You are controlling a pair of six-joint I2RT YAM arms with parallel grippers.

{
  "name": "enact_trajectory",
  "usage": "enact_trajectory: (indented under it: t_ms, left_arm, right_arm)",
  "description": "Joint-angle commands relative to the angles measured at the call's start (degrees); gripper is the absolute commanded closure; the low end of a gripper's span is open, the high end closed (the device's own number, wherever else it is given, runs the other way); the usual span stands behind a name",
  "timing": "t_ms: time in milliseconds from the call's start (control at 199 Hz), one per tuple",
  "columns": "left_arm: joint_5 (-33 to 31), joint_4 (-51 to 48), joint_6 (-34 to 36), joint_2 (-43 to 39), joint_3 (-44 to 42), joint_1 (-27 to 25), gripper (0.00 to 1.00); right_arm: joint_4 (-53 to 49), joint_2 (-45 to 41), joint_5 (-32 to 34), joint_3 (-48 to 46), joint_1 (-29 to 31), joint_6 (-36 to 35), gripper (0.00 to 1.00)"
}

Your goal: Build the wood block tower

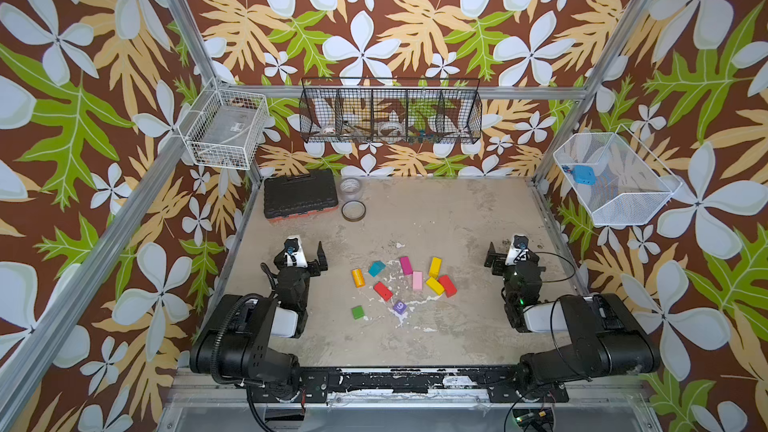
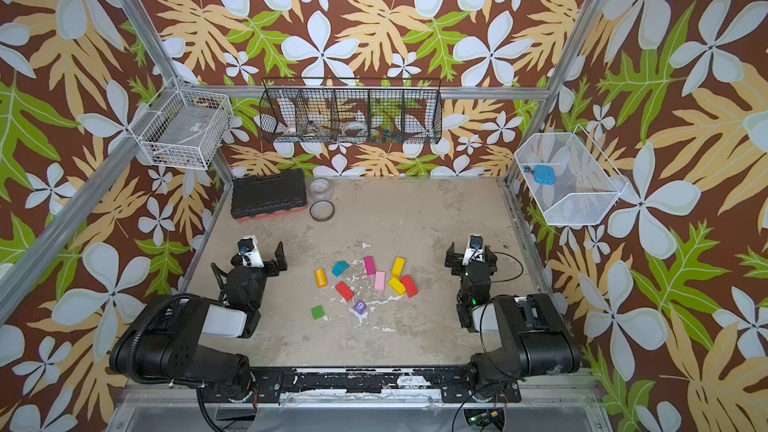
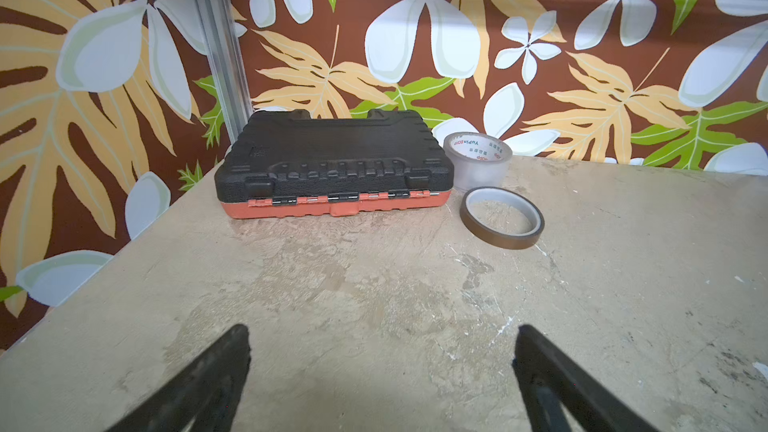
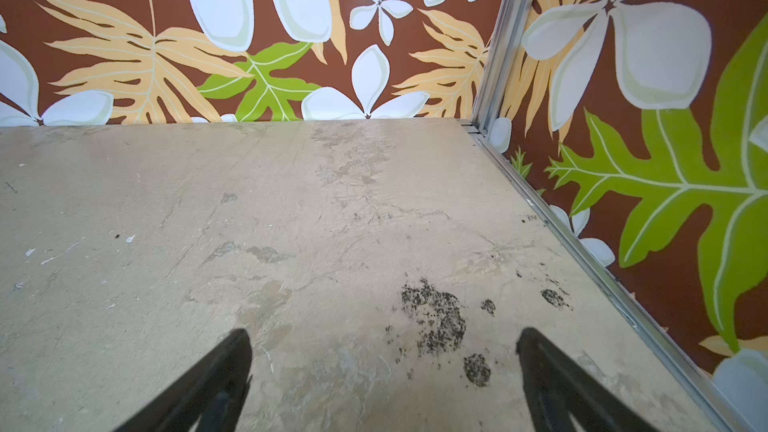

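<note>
Lying loose on the table (image 1: 457, 222), wood blocks (image 1: 417, 280) sit between left gripper (image 3: 382, 342) and right gripper (image 4: 384, 344), both spread wide, empty.

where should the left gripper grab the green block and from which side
Take the green block across two opposite side faces, coming straight down from above with the open left gripper. It lies flat and alone, apart from the purple cube, so its sides look free.
</note>
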Motion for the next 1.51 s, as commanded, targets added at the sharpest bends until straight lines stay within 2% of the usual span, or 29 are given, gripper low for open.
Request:
enact_trajectory:
  t_ms: [0, 868, 908, 969, 1009, 1084, 1134, 1200, 1230, 1275, 1300, 1355, 1430, 1461, 1501]
  left_arm:
    - [0.54, 1.5, -0.24, 0.08, 0.28, 0.16, 0.0]
    - [0.03, 2.5, -0.08, -0.43, -0.26, 0.09, 0.0]
    - [-0.55, 0.26, -0.31, -2.9, -0.24, -0.01, 0.0]
    - [-2.51, -6.97, -1.59, -10.09, 0.09, -0.1, 0.0]
    - [-5.47, -15.02, -4.97, -15.42, 1.01, -0.12, 0.0]
    - [-7.9, -26.42, -10.21, -24.65, 2.57, -0.12, 0.0]
    - [-7.86, -29.55, -13.64, -29.54, 2.27, -0.11, 0.0]
    - [-6.54, -29.31, -14.65, -35.37, 0.59, -0.12, 0.0]
    - [-5.91, -31.67, -15.44, -38.62, 0.56, -0.08, 0.0]
    - [-6.15, -38.9, -21.38, -44.15, 2.1, -0.04, 0.0]
    - [-4.26, -43.69, -23.93, -47.26, 3.51, -0.04, 0.0]
    - [4.88, -52.07, -28.43, -53.17, 6.86, -0.04, 0.0]
    - [18.91, -56.14, -30.94, -57.19, 10.02, -0.04, 0.0]
    - [20.45, -57.94, -32.99, -58.14, 10.91, -0.04, 0.0]
    - [17.44, -63.64, -37.13, -58.92, 12.72, -0.03, 0.0]
  right_arm:
    - [1.7, 0.05, 0.63, 0.06, 0.08, 0.53, 0.0]
    - [2.02, -0.25, 0.69, -0.32, 0.13, 0.51, 0.0]
    - [2.25, -1.3, 1.99, -0.5, 0.83, -0.04, 0.0]
    - [-2.95, -6.39, 6.5, 0.13, 3.76, -1.56, 0.0]
    - [-9.71, -10.5, 10.25, 1.9, 5.35, -0.19, 0.0]
    - [-25.53, -16.87, 11.62, 6.89, 5.31, 4.02, 0.0]
    - [-32.63, -20.61, 10.55, 9.89, 5.3, 5.39, 0.0]
    - [-37.36, -26.31, 4.67, 12.21, 5.32, 6.32, 0.0]
    - [-39.03, -28.94, 2.17, 12.96, 5.34, 8.49, 0.0]
    - [-42.57, -32.48, 0.0, 14.43, 5.26, 14.12, 0.0]
    - [-44.03, -33.93, -1.15, 15.17, 5.26, 16.71, 0.0]
    - [-46.57, -36.64, -4.96, 16.75, 5.26, 20.74, 0.0]
    - [-48.65, -38.1, -12.95, 18.25, 5.27, 22.97, 0.0]
    - [-49.75, -38.21, -14.53, 18.86, 5.26, 23.23, 0.0]
    - [-52.47, -38.04, -13.67, 19.63, 5.27, 24.9, 0.0]
